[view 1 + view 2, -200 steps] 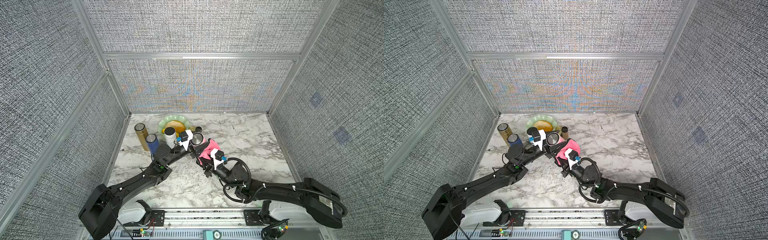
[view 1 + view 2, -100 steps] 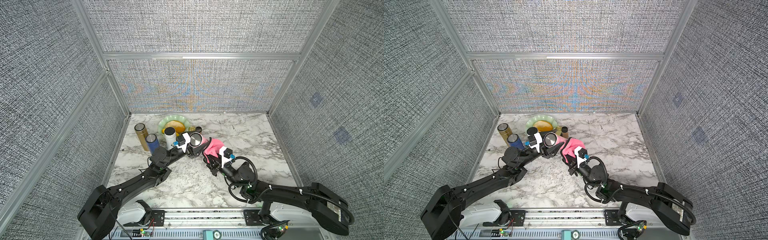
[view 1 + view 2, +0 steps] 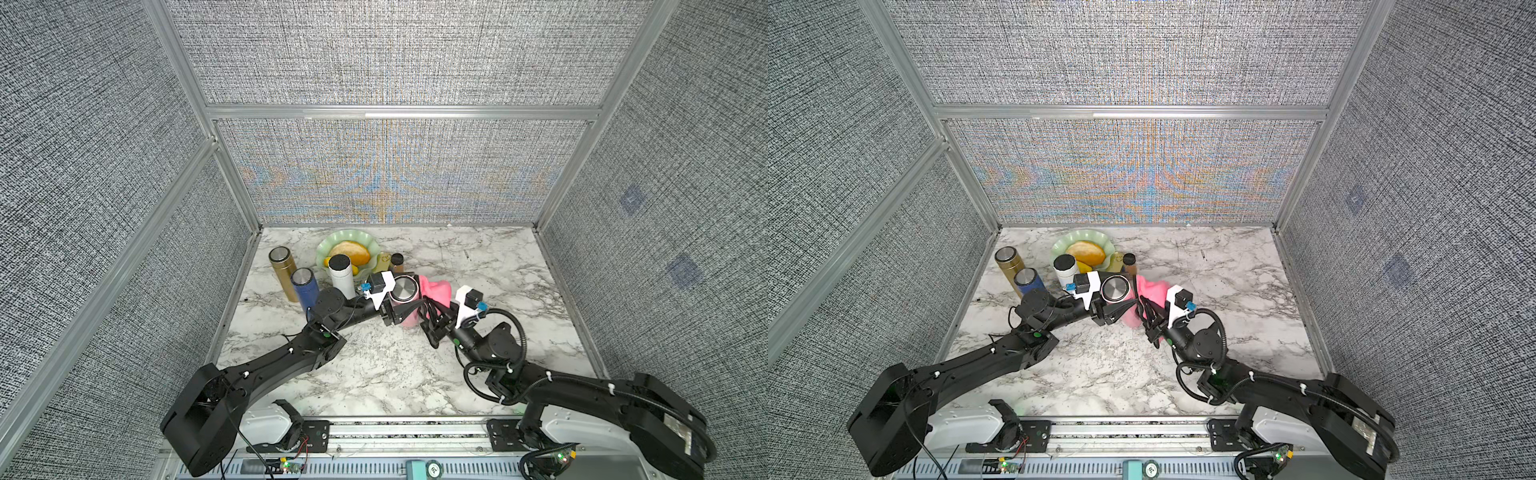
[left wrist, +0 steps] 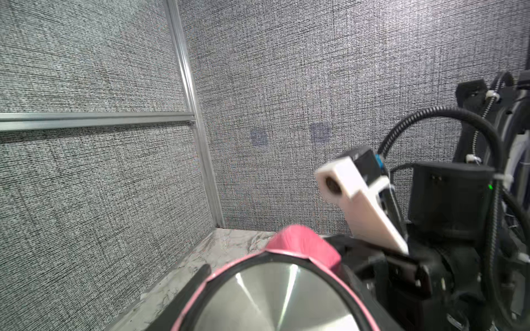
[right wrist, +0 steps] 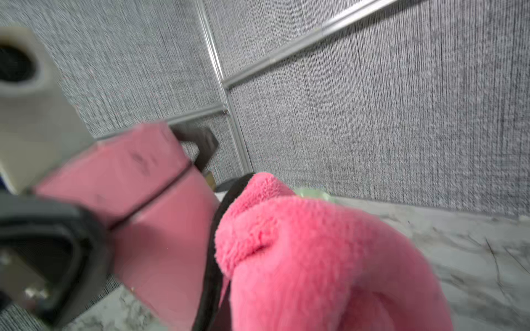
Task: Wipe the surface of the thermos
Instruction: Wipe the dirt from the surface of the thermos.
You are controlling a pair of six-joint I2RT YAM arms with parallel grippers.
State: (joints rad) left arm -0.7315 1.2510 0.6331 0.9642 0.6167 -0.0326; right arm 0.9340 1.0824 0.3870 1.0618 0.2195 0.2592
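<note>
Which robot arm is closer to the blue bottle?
Left. The left arm passes right beside the blue bottle; the right arm is on the far side of the pink thermos, holding the pink cloth.

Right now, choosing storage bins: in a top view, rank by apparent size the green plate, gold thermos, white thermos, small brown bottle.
1. green plate
2. gold thermos, white thermos: look alike, unranked
3. small brown bottle

The pink thermos point(image 5: 160, 229) has a smooth, matt body and a brushed-metal lid top point(image 4: 275, 303) with radial sheen. The pink cloth point(image 5: 315, 258) is fluffy fleece. The bench point(image 3: 374, 374) looks like smooth veined marble, the walls point(image 3: 374, 62) like coarse grey weave.
</note>
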